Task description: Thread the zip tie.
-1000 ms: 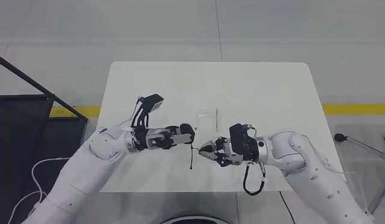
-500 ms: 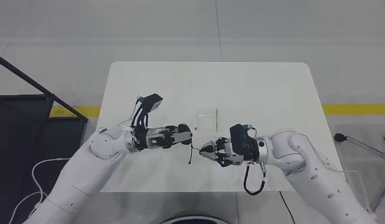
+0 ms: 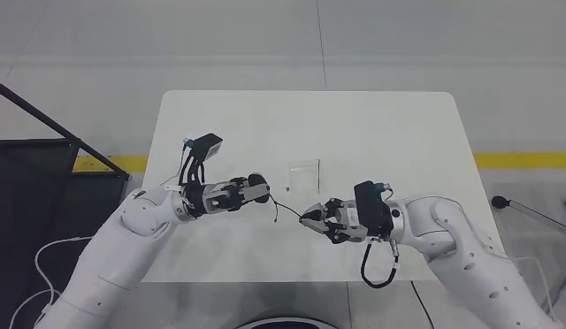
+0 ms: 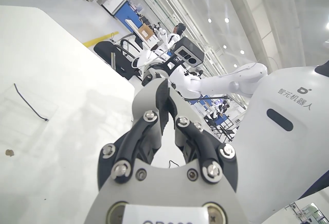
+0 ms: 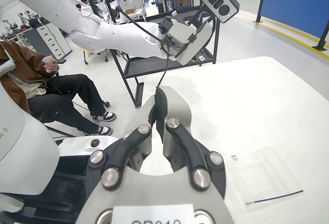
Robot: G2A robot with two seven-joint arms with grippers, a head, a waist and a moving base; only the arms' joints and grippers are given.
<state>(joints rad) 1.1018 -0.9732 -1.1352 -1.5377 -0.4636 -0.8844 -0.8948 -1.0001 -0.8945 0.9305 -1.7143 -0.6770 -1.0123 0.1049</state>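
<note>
Jaws of the left gripper are clenched on the zip tie, and those of the right gripper are clenched on it too. Which end is gripped by which cannot be told. The strap is held in the air above the front of the white surface, spanning the small gap between the two grippers, which are set tip to tip. That span is shown plainly from the right wrist and as a thin bent line from the top. From the left wrist it is hidden behind the clenched jaws. A second tie is seen from both wrists, lying flat on a clear sheet near the middle of the surface, well apart from the held one. A small brown speck is seen just beside the sheet.
</note>
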